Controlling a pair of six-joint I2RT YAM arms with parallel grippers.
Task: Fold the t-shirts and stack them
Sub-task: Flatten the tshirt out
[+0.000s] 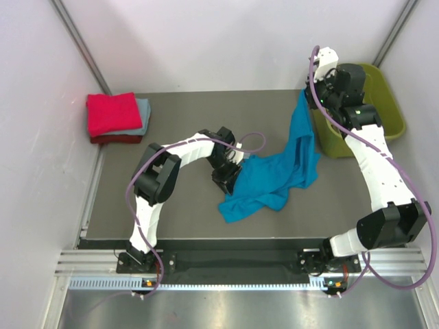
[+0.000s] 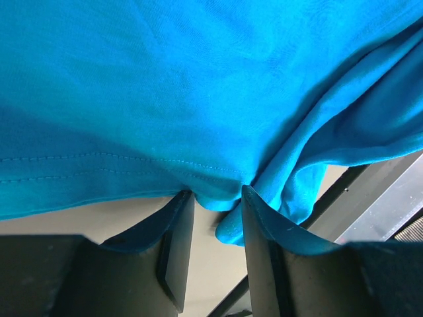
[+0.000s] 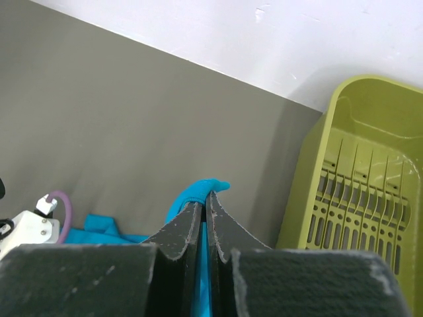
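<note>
The bright teal-blue t-shirt (image 1: 274, 171) lies crumpled mid-table, and one end of it is drawn up toward the back right. My right gripper (image 1: 306, 96) holds that raised end, shut on a pinch of the cloth (image 3: 198, 193) that pokes out past its tips (image 3: 207, 197). My left gripper (image 1: 235, 179) is low at the shirt's left edge. It stands open, its fingers (image 2: 217, 193) partly closed around a hemmed fold (image 2: 218, 198), with bare table showing between them. A folded red shirt (image 1: 112, 113) lies on a pale grey-blue one (image 1: 143, 116) at the back left.
An olive-green plastic basket (image 1: 391, 110) stands at the back right corner, right beside my right gripper, and its slotted wall (image 3: 370, 185) fills the right of the right wrist view. White walls close in three sides. A metal rail (image 1: 233, 264) runs along the near edge.
</note>
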